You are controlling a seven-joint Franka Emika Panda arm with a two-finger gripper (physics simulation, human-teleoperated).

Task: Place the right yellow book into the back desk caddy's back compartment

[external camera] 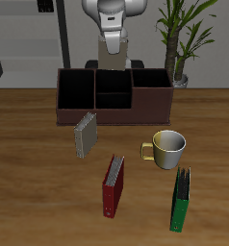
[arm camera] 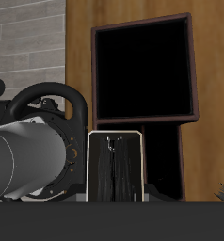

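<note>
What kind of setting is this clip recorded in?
Likely a simulated office or study: a wooden table holding a desk caddy, upright books such as the red one, a mug, a potted plant behind.

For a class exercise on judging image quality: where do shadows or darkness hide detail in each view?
Exterior view: even, soft light, no glare; the long dark reddish-brown desk caddy has bays too black to see into, and the small grey-tan book casts a faint shadow. Wrist view: one caddy bay is solid black; gripper fingertips just visible at the bottom.
</note>
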